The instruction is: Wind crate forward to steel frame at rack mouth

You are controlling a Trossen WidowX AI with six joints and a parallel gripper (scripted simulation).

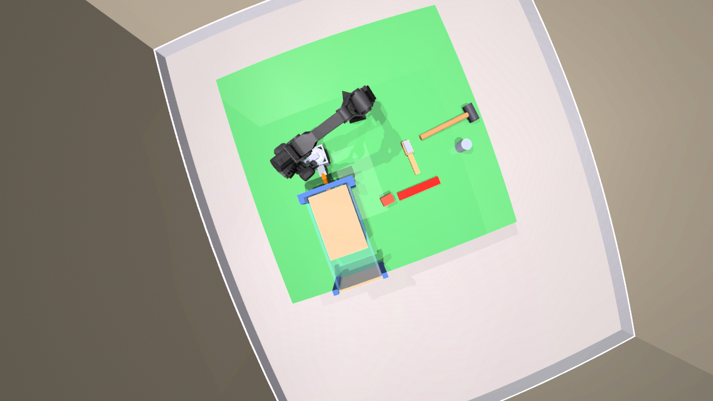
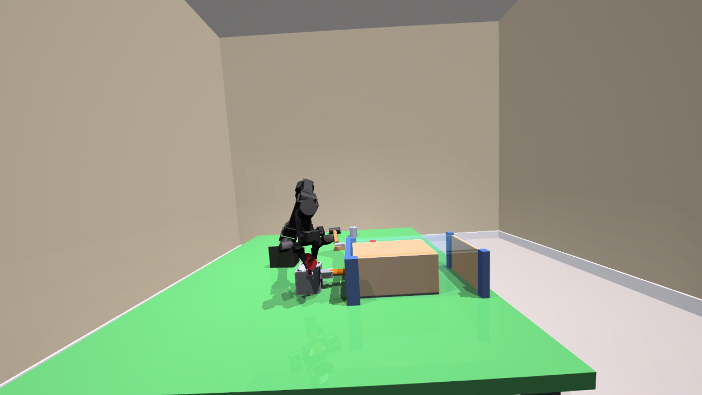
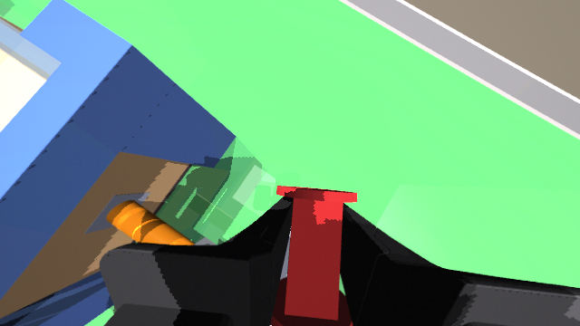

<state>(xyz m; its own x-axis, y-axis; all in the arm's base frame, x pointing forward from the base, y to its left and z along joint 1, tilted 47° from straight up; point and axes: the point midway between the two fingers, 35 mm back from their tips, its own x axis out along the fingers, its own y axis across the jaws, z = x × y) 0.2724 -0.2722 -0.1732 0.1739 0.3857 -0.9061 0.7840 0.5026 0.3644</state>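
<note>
The tan crate (image 1: 337,221) (image 2: 397,275) sits flat in the clear-panelled cubby, its front close behind the blue frame (image 1: 323,189) (image 2: 350,280) (image 3: 136,104); I cannot tell whether they touch. An orange strap (image 1: 325,178) (image 2: 337,271) (image 3: 140,224) runs from the crate through the frame opening to the grey winch (image 1: 323,155) (image 2: 307,283). My gripper (image 2: 310,260) (image 3: 310,202) is shut on the red winch handle (image 3: 314,263), just above the winch. The handle's stem reaches down to the winch top; its key is hidden. The arm partly covers the winch in the top view.
A mallet (image 1: 444,126) (image 2: 335,235), a brush-like tool (image 1: 412,158), a grey cylinder (image 1: 465,144) (image 2: 353,231), a long red bar (image 1: 418,188) and a small red block (image 1: 387,199) lie or stand on the green bench to the right. The cubby's rear posts (image 1: 385,274) (image 2: 483,275) stand near the bench edge.
</note>
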